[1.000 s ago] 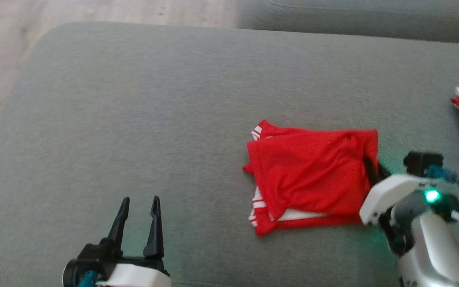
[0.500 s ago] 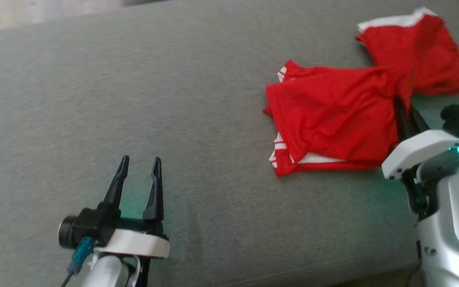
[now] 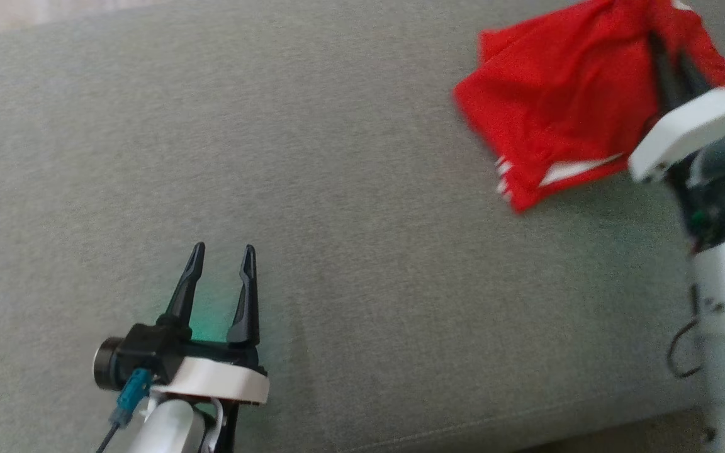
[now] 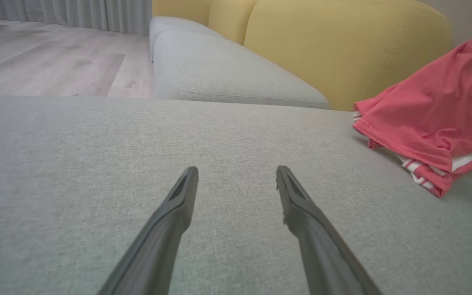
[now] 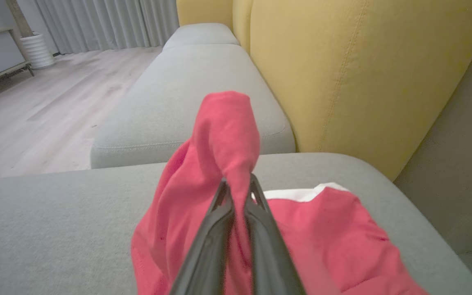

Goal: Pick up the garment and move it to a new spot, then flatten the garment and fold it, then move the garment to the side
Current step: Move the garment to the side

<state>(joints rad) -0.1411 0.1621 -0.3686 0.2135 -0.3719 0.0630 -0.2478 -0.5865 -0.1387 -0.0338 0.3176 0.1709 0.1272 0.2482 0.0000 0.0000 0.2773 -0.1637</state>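
My right hand (image 5: 238, 184) is closed on a bunched edge of the red garment (image 3: 551, 107), at the right end of the grey sofa (image 3: 337, 189). It looks soft, light and floppy, so pinching an edge works.

Head view: garment (image 3: 557, 94) blurred and cut off by the top edge, its fabric hiding the tips of the right gripper's (image 3: 669, 53) 2 fingers; left wrist view clips the garment at the right edge.
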